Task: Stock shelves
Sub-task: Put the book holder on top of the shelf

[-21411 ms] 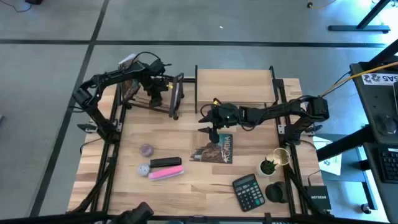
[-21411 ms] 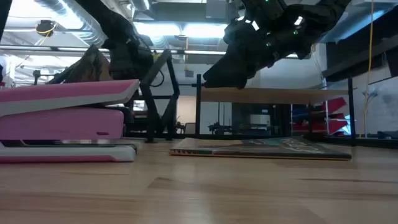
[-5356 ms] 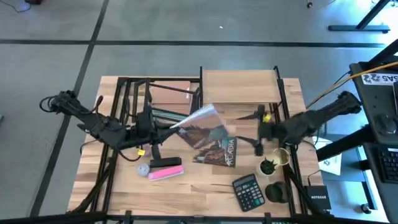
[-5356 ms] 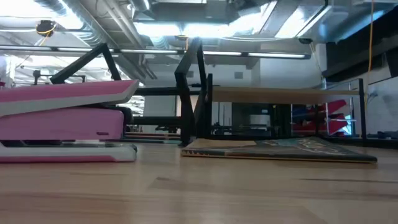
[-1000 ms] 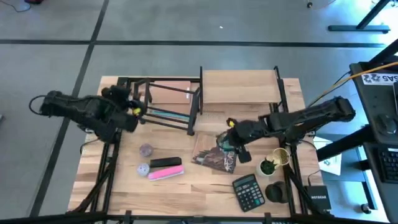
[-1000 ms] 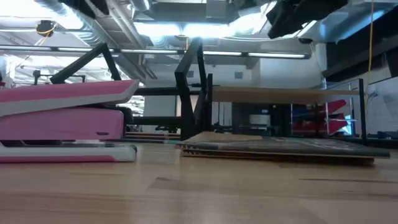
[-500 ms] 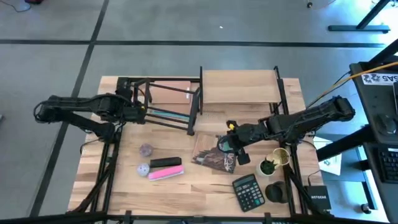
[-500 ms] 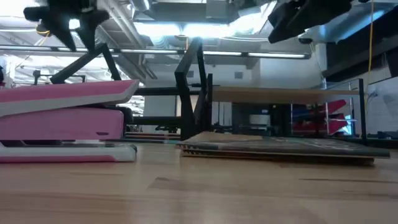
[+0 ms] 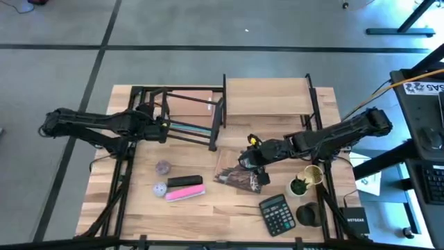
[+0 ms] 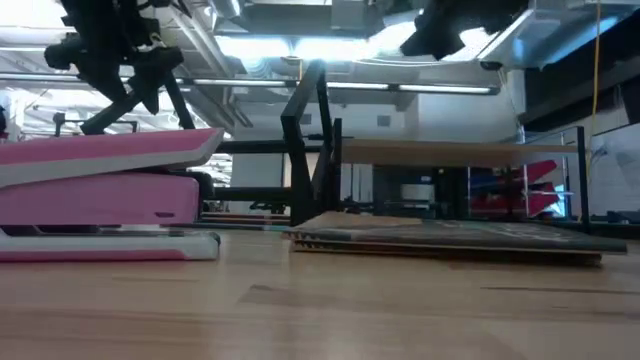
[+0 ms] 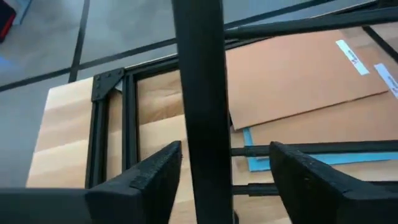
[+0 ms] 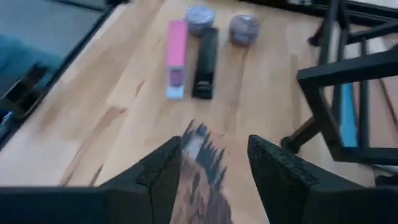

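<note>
The black bar rack stands at the far left of the table, with a brown folder and a blue one lying in it. The light wood shelf stands to its right. My left gripper is open at the rack's left end, one finger on each side of a black bar. A picture book lies flat on the tabletop in the middle. My right gripper hovers open above the book's right edge, well clear of it in the low view. My left gripper has its open fingers on either side of the rack's bar, coming level from the table's left. I cannot tell whether either finger touches the bar.
A pink stapler, a black bar-shaped thing and two small round tins lie near the front left. A calculator, a small potted plant and a black cup stand at the front right.
My left gripper has gone toward the table's right edge and a little nearer, up to the rack's left end, and has come down into the low view. My right gripper has gone slightly toward the left over the book. The book and rack have stayed put.
</note>
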Robot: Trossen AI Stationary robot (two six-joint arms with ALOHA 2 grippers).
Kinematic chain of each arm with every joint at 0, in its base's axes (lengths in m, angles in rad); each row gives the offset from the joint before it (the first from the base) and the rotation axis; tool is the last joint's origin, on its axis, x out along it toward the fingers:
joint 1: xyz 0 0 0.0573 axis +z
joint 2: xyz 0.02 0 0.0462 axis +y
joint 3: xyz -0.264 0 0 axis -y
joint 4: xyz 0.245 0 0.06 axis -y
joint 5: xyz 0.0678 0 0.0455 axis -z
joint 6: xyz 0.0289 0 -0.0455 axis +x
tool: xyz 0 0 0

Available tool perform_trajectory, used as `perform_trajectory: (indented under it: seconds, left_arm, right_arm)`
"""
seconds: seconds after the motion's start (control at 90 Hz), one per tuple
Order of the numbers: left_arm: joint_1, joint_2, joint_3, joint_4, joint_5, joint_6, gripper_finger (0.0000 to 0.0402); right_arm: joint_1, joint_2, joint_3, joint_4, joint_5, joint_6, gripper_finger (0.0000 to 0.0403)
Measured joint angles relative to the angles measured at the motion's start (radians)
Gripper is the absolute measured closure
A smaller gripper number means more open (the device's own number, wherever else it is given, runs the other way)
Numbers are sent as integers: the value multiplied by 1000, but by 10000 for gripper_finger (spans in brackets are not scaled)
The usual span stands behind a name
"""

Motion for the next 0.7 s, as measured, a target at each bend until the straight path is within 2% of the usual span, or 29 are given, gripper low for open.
perform_trajectory:
  seconds: [0.133,0.3,0.533,0.7]
  left_arm:
    - [-15,0,0,-5,2,-21,275]
    - [-36,0,15,-46,9,-85,358]
    - [-94,-1,124,-186,-18,-170,359]
    - [-132,-1,216,-214,-56,-166,359]
  right_arm:
    - [-3,77,0,97,97,33,233]
    - [-3,115,0,128,121,32,233]
    - [-1,104,0,120,124,32,233]
    - [0,93,0,129,124,0,233]
